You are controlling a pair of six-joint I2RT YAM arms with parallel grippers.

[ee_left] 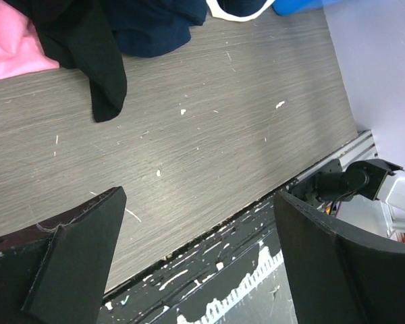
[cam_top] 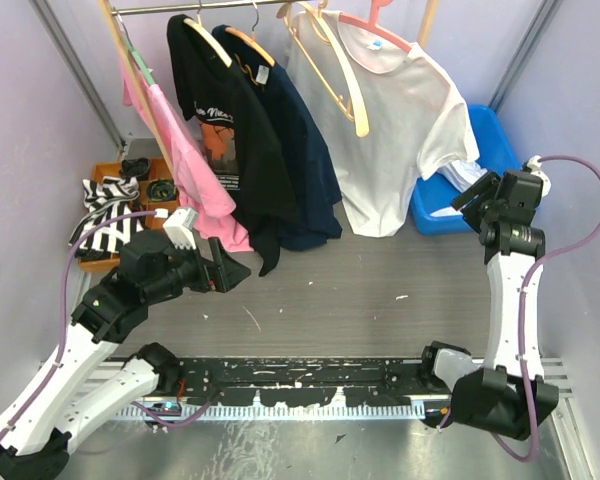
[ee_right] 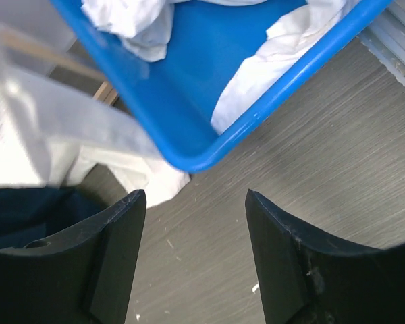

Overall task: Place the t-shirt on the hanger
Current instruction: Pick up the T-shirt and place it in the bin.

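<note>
**Right arm poised over the blue bin, wooden hanger waiting on the rail**

A grey wood-grain table (cam_top: 360, 290) fills the floor of a walled booth. At its back a metal rail (cam_top: 180, 6) carries a row of hung garments: a pink t-shirt (cam_top: 195, 180), a black shirt (cam_top: 210, 110), a navy shirt (cam_top: 300, 150) and a labelled white shirt (cam_top: 390, 130) on a pink hanger. These look finished with and are not the job in hand.

To the right of the row sits a blue bin (cam_top: 495, 140). The t-shirt (cam_top: 462, 178) lies crumpled inside it, one fold lying along the inside of the rim. The right wrist view looks down on that fold.

The hanger (cam_top: 330, 85), pale wood with a metal hook, hangs bare on the rail in front of the labelled white shirt. It is well apart from the bin, so the shirt must be lifted out and carried across.

The right gripper (cam_top: 472, 196) hovers just beside the bin's near corner, tipped towards the cloth, probably lining up a pick. Its fingers (ee_right: 108, 256) stand apart with nothing between them.

The left gripper (cam_top: 225, 272) hangs well above bare table near the pink and black hems. Its fingers (ee_left: 74, 256) are spread wide and hold nothing, likely parked until the hanger needs steadying.
</note>
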